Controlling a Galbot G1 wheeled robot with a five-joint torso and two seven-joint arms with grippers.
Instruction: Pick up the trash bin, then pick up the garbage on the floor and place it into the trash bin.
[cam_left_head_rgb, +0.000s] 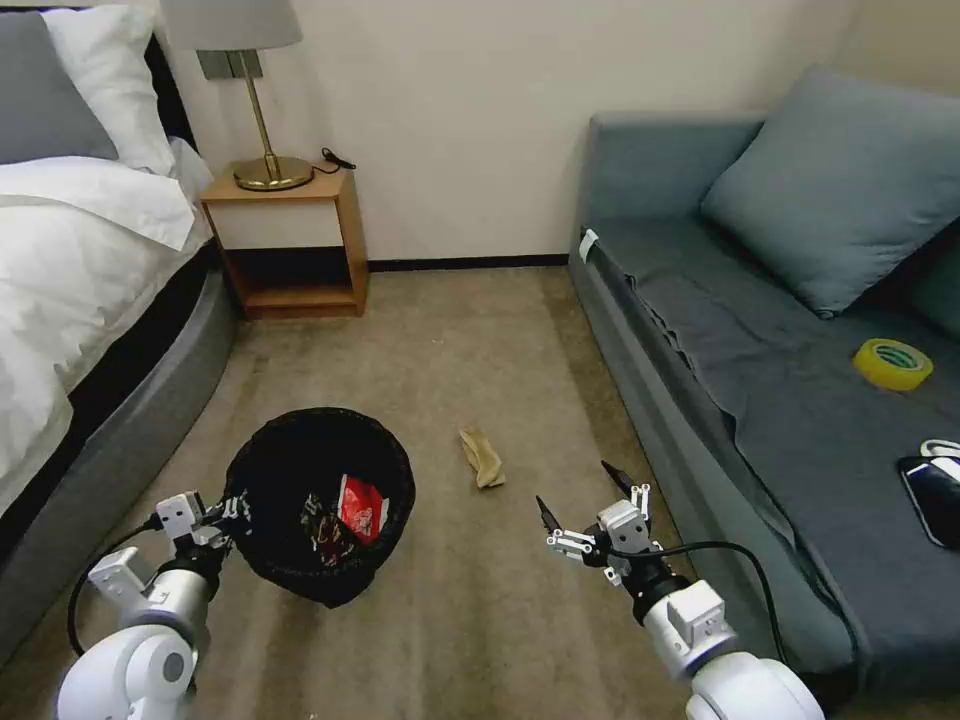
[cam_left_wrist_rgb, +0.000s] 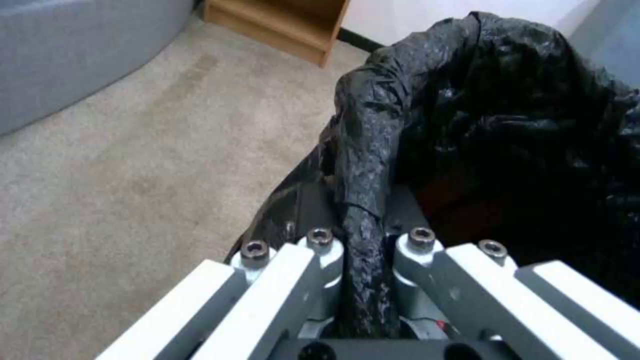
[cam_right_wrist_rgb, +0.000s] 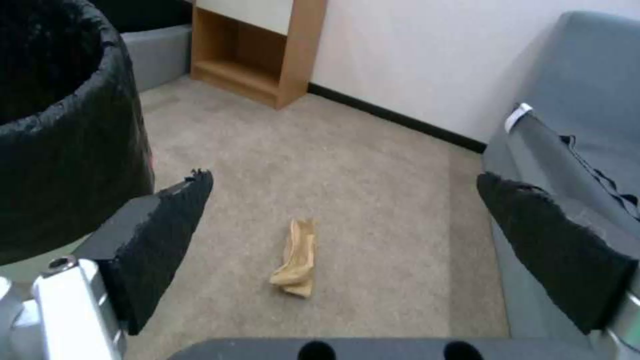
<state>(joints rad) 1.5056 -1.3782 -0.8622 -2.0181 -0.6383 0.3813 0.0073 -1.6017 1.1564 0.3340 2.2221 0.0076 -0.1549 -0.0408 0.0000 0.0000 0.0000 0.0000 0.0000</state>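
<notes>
Trash bin (cam_left_head_rgb: 275, 470) hangs in my left hand (cam_left_head_rgb: 228, 510), a little above the carpet (cam_left_head_rgb: 480, 340), between the bed (cam_left_head_rgb: 70, 260) on my left side and the sofa (cam_left_head_rgb: 760, 380) on my right side. My left hand is clenched on the near part of its rim, and in the left wrist view the folded black bag (cam_left_wrist_rgb: 367, 150) of the trash bin (cam_left_wrist_rgb: 507, 125) is squeezed between the two fingers (cam_left_wrist_rgb: 323, 250). Inside the bin I see a red and white wrapper (cam_left_head_rgb: 360, 508), and beside it some darker piece which I cannot identify. On the carpet, just to the right of the bin and in front of my right hand (cam_left_head_rgb: 590, 492), lies the crumpled tan paper (cam_left_head_rgb: 483, 457); it touches neither the bin nor my hand. My right hand is released, the two black fingers spread wide apart and holding nothing, and it hovers above the floor near the sofa edge. In the right wrist view the tan paper (cam_right_wrist_rgb: 297, 260) lies on the floor between the two open fingers (cam_right_wrist_rgb: 167, 240), farther ahead of them, and the side of the bin (cam_right_wrist_rgb: 67, 140) is close to one finger. On the sofa seat rest a yellow tape roll (cam_left_head_rgb: 892, 363) and a black phone (cam_left_head_rgb: 935, 495), well apart from the paper. A wooden nightstand (cam_left_head_rgb: 295, 240) with a lamp (cam_left_head_rgb: 255, 100) stands against the wall beside the bed.
</notes>
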